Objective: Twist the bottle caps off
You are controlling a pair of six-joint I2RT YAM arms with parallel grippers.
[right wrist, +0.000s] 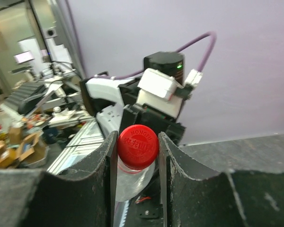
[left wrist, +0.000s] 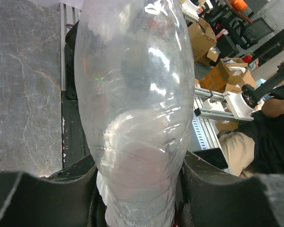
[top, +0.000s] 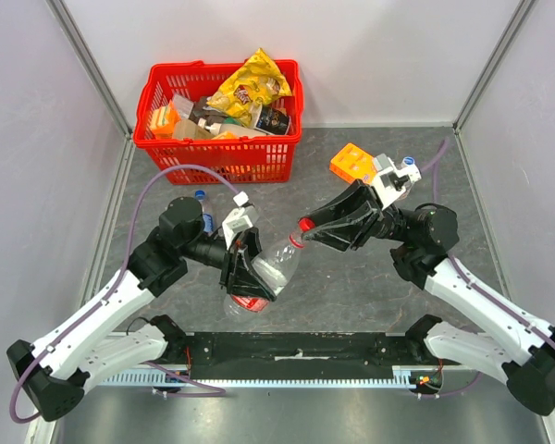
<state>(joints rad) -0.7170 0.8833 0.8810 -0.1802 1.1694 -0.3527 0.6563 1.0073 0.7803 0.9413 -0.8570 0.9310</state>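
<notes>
Aloft, before red plastic basket point(top: 153, 139): clear red-labelled plastic bottle point(top: 276, 262), tilted. Left pincer point(top: 248, 277) clamps its body as brace; right pincer point(top: 316, 229) clenched on round red ribbed cap point(right wrist: 137, 146), placed to twist.

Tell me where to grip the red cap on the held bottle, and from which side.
Grip the red cap across its round side wall, coming end-on along the neck's axis, as the right gripper does. The bottle lies tilted, its body clamped by the left gripper, with the cap pointing toward the right arm.
</notes>
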